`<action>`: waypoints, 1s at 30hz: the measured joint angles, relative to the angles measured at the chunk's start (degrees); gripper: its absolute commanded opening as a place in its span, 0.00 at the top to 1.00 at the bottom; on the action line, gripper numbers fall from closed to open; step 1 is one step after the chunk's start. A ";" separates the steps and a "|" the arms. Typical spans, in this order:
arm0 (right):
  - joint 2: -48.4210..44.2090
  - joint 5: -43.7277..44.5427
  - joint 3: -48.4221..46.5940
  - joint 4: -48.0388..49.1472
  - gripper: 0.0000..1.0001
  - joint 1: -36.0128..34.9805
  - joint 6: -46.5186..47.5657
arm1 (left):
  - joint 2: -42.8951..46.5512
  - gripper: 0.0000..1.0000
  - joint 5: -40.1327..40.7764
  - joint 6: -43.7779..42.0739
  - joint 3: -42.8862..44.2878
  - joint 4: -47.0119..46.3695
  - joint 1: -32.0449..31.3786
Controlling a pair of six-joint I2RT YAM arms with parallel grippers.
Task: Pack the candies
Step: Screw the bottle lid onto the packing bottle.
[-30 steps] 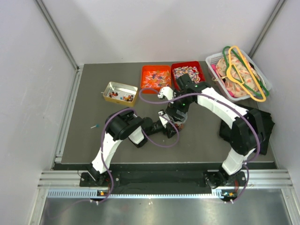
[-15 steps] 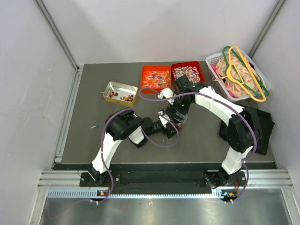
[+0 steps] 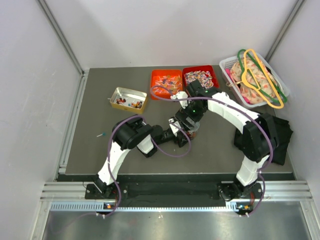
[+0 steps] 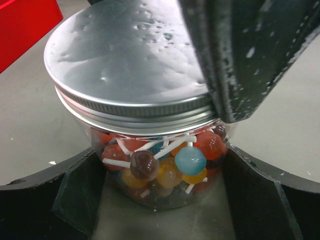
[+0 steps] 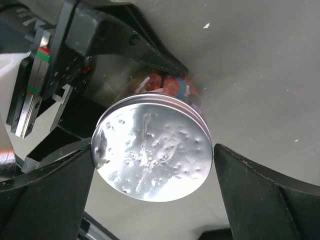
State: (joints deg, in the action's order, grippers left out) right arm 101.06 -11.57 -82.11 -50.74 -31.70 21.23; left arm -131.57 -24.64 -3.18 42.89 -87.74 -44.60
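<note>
The left gripper (image 4: 162, 192) has its jaws seemingly pressed on the jar (image 4: 150, 185) mid-worktop (image 3: 100, 145), though contact is hard to judge. The candies (image 4: 172, 162) sit inside, under a metal lid (image 4: 125, 65). The right gripper (image 5: 155, 172) holds its jaws spread astride that lid. If the left hold is loose, turning the lid could spin or tip the jar.

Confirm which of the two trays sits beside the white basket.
The red tray: it adjoins the white basket, while the orange tray sits on its far side.
</note>
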 measured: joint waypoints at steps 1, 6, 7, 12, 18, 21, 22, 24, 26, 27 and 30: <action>0.00 0.22 0.00 0.11 0.01 0.00 -0.72 | 0.00 0.38 0.02 0.00 0.00 -0.02 0.00; 0.07 1.62 -0.04 0.42 0.01 -0.02 -4.63 | 0.00 0.38 0.11 0.02 0.00 -0.02 0.07; 0.15 1.79 -0.09 0.50 0.01 -0.02 -5.35 | 0.00 0.38 0.13 0.02 0.00 -0.02 0.07; 1.92 2.93 -1.31 1.49 0.01 -0.44 -9.57 | -0.02 0.39 0.28 -0.07 0.04 0.09 0.13; 4.04 4.26 -2.03 3.56 0.01 -0.94 -12.13 | -0.13 0.39 0.17 0.02 0.07 -0.11 0.22; 4.07 4.68 -2.03 3.54 0.01 -0.94 -12.81 | -0.13 0.39 0.22 0.02 0.09 -0.11 0.22; 4.09 4.81 -2.05 3.54 0.01 -0.94 -12.96 | -0.13 0.39 0.22 0.02 0.09 -0.13 0.24; 4.13 5.05 -2.16 3.50 0.01 -0.94 -13.25 | -0.17 0.40 0.22 0.04 0.09 -0.13 0.26; 4.24 5.68 -2.40 3.37 0.01 -0.94 -13.46 | -0.17 0.40 0.24 0.04 0.13 -0.15 0.31; 4.24 5.95 -2.43 3.37 0.01 -0.94 -13.57 | -0.20 0.40 0.26 0.07 0.15 -0.15 0.33; 4.26 7.04 -2.80 3.17 0.01 -1.07 -13.90 | -0.20 0.40 0.37 0.17 0.20 -0.13 0.37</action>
State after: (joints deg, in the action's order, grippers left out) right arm 105.32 -4.54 -84.90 -47.57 -32.77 7.33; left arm -131.76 -24.27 -3.01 43.09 -87.88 -44.23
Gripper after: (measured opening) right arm 0.990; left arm 0.906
